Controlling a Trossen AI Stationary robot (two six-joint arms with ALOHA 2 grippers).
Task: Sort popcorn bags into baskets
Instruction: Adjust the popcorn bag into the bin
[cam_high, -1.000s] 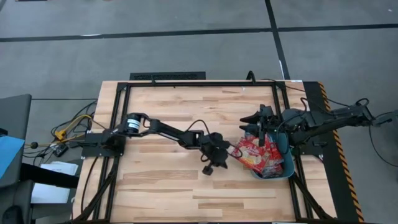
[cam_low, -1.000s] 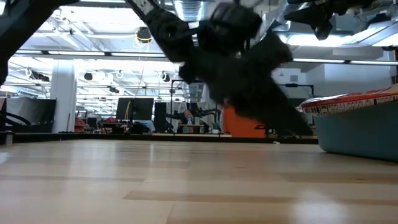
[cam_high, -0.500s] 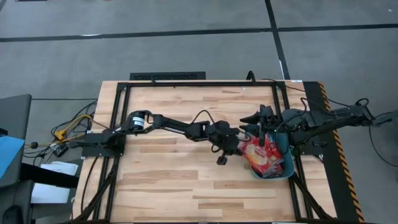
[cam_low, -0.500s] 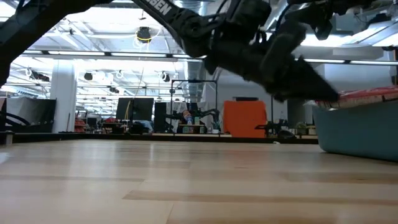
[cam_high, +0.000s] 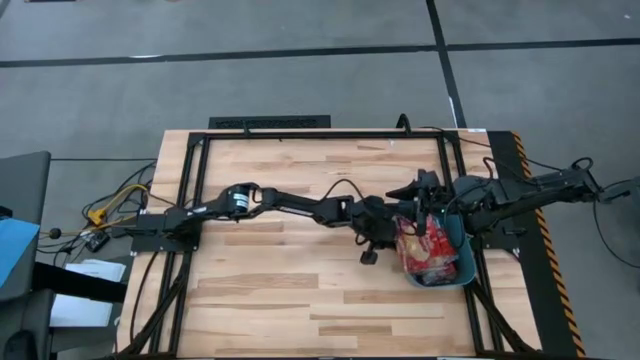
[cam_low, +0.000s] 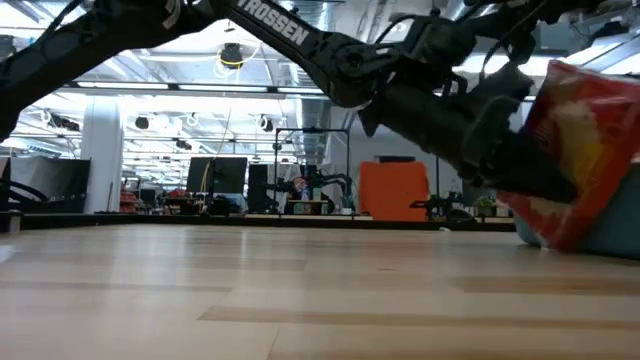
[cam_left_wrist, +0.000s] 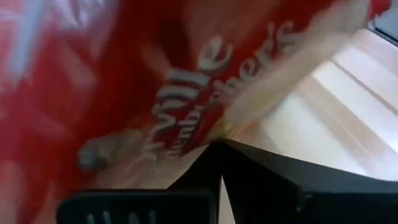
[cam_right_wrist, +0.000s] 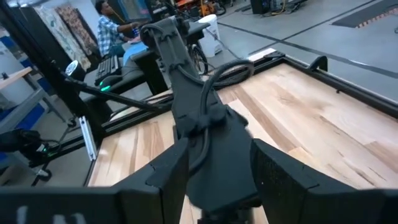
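Several red popcorn bags (cam_high: 428, 252) lie piled in the teal basket (cam_high: 462, 272) at the table's right. One bag (cam_low: 585, 150) stands tipped up on edge at the basket's left wall (cam_low: 618, 232). My left gripper (cam_high: 392, 232) is shut and reaches across from the left to this bag. In the left wrist view the bag (cam_left_wrist: 186, 81) fills the picture just beyond the shut fingers (cam_left_wrist: 249, 180). My right gripper (cam_high: 405, 195) hangs open above the basket's far left corner and holds nothing. My left gripper pushes with its shut fingertips (cam_low: 545, 185) against the bag's printed face (cam_left_wrist: 205, 124). It comes from the table's left, slanting a little downward. The bag is tilted steeply upright, with its lower edge (cam_low: 560, 240) at the basket's left wall and its top leaning over the basket.
A black metal frame (cam_high: 270, 133) runs round the wooden table top. Bare wood (cam_high: 270, 290) lies left of the basket and toward the near edge. A person (cam_right_wrist: 109, 18) sits at a desk beyond the table.
My left gripper, still shut, has moved toward the table's right edge up to the basket. The bags that hung over the basket's left rim have been shoved inward. One that lay flat on top now stands tipped up on edge.
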